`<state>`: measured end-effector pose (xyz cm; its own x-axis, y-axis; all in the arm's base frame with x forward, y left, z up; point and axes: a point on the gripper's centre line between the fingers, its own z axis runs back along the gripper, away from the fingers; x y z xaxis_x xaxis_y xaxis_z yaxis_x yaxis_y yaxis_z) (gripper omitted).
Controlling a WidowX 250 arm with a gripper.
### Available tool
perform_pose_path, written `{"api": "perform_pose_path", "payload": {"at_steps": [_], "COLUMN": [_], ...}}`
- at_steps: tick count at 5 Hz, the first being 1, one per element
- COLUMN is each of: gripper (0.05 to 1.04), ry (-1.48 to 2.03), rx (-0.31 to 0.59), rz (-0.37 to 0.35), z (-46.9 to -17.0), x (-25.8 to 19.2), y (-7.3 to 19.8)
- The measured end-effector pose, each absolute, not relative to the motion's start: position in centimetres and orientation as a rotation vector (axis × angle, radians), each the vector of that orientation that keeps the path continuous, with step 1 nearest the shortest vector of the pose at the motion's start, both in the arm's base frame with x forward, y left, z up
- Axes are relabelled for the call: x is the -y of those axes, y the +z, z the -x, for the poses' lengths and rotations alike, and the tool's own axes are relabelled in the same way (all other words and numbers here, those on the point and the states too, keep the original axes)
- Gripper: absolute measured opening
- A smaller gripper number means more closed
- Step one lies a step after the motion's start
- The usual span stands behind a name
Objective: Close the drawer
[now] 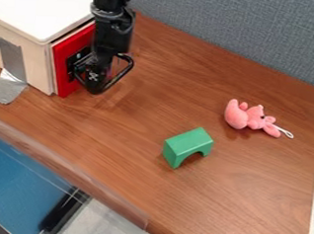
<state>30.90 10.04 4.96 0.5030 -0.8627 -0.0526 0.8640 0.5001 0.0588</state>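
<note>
Though the red drawer (64, 79) sits at ten o'clock in the camera view, close against its white-topped box (41, 6), it seems to stand slightly proud, so I judge the closing push to be in hand and nearly done. The black claw (95, 85) hangs just beside it, on the drawer's three o'clock side; whether it is apart or together, I cannot tell. The next move probably calls for a short, level press toward nine o'clock until the drawer is flush, then backing off. Pressing off-centre could make it bind. What the drawer contains is hidden from me. On the wooden table (136, 123), the green arch block (188, 144) lies toward five o'clock and the pink plush toy (237, 116) toward three, both well apart from the drawer.
</note>
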Motion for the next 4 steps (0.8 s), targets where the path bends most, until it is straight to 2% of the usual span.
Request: {"api": "perform_pose_path", "payload": {"at_steps": [1,4], "gripper": [1.0,1.0], "ry": [-1.038,-1.033], "rx": [-0.018,-0.093], "rz": [-0.077,-0.149], "z": [-30.8,-30.8], "x": [-10.2,-12.3], "y": [4.9,5.0]}}
